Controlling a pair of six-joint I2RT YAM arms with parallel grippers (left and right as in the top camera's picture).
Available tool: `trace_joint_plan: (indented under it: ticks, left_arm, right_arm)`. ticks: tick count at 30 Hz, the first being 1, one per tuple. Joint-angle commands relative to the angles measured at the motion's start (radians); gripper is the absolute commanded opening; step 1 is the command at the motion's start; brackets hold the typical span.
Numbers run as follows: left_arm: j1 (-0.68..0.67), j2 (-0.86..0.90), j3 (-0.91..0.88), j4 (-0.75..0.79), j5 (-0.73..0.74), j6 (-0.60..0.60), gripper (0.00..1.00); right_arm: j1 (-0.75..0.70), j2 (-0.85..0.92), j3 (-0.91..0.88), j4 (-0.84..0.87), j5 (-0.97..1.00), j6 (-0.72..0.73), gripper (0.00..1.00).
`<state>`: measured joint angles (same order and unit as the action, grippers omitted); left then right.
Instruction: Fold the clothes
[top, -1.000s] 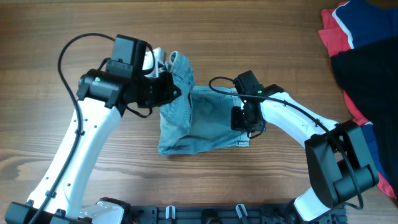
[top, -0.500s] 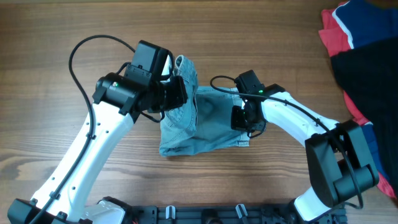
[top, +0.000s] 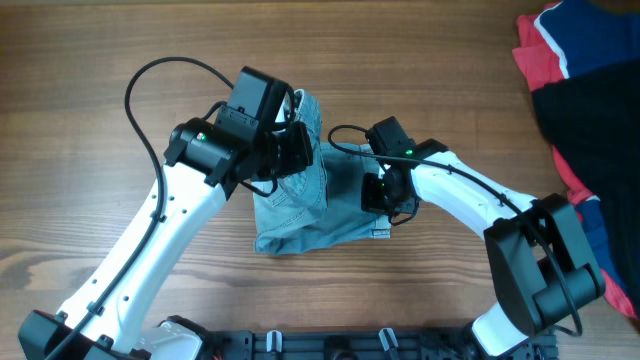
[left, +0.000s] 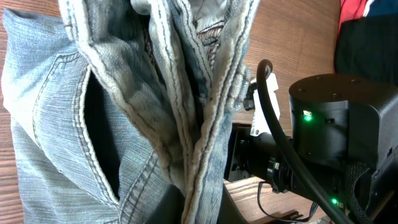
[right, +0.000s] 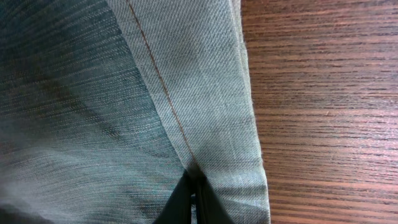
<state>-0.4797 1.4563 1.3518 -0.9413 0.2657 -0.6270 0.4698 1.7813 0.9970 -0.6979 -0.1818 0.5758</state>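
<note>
The pale blue jeans (top: 300, 215) lie folded in the middle of the wooden table. My left gripper (top: 300, 150) is shut on a bunched edge of the jeans (left: 186, 106) with waistband seams and holds it lifted over the pile's left part. In the left wrist view the fingers (left: 198, 208) clamp the hanging denim. My right gripper (top: 385, 195) presses on the right part of the jeans (right: 93, 93); its fingers (right: 194, 199) are shut together, pinching the cloth near the seam by the right edge.
Red, navy and black garments (top: 585, 90) are heaped at the table's right edge. The black rail (top: 330, 345) runs along the front edge. Bare wood (top: 80, 150) lies left of the jeans.
My left gripper has carried the lifted jeans edge to the right, over the pile toward the right gripper. The right gripper has shifted slightly left on the cloth.
</note>
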Motion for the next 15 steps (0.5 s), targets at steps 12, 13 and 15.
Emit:
trace_joint_plan:
  ticks: [12, 13, 15]
  left_arm:
    - [-0.006, 0.001, 0.027, 0.006, 0.021, -0.018, 0.4]
    - [-0.006, 0.001, 0.027, 0.006, 0.021, -0.017, 0.4]
    - [-0.006, 0.001, 0.027, 0.005, 0.021, -0.017, 0.4]
  right_arm:
    - [0.031, 0.076, -0.053, -0.005, -0.071, 0.01, 0.04]
    - [0.031, 0.076, -0.053, -0.006, -0.069, 0.008, 0.04]
    - [0.03, 0.074, -0.052, -0.022, -0.048, 0.008, 0.04]
